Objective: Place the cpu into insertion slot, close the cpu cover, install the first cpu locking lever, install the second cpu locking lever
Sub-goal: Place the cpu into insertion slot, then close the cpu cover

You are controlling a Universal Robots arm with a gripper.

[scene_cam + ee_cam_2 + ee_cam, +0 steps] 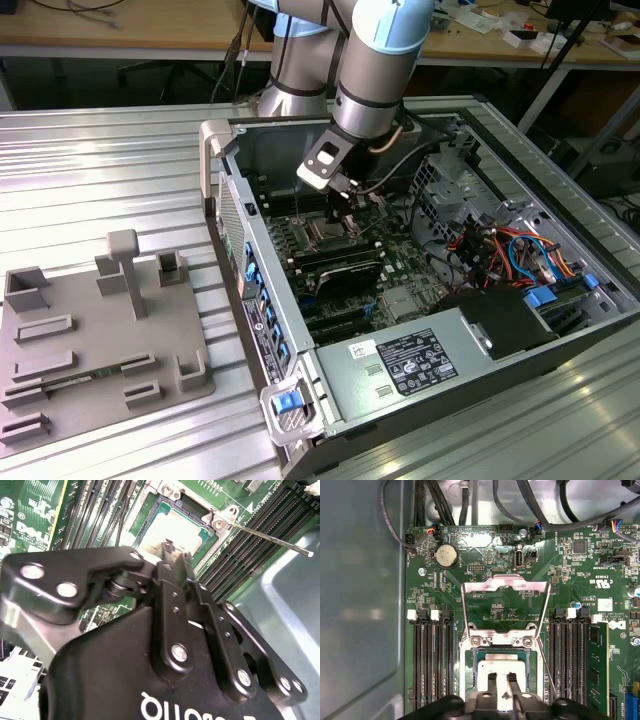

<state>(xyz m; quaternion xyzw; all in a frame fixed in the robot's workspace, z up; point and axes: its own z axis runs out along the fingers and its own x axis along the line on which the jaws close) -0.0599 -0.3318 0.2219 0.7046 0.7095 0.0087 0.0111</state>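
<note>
The cpu [502,666] lies flat in the insertion slot [474,653] with its silvery top showing; it also appears in the second wrist view [172,527]. The cpu cover [506,584] is swung open and rests back over the green board. My gripper [502,681] hangs directly over the cpu, fingers slightly apart with nothing between them; whether they touch the chip I cannot tell. In the exterior view the gripper [345,200] is low inside the open case, just above the slot [325,232]. A thin locking lever [270,536] stands raised beside the slot.
Black memory slots [431,660] flank the slot on both sides. Black cables [440,502] hang near the board's edge. The grey case wall [360,605] is close by. A grey fixture plate [90,330] lies outside the case on the exterior view's left.
</note>
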